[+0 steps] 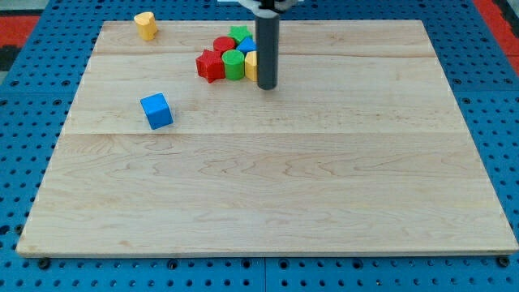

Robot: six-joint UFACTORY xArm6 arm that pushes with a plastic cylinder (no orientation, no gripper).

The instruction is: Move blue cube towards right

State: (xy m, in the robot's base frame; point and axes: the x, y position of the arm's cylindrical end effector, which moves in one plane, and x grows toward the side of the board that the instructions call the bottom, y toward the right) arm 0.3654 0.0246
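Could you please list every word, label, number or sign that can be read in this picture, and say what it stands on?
None: no text, number or sign can be read anywhere in the view.
The wooden board, the blue cube, the yellow block and the clustered blocks near my tip all show plain faces.
The blue perforated table carries only holes.

— Where's the arm?
— I see my rod (267, 49) coming straight down from the view's top edge, upright, dark.
— And the end?
— My tip (267, 86) sits low, touching the surface, upper middle of view.
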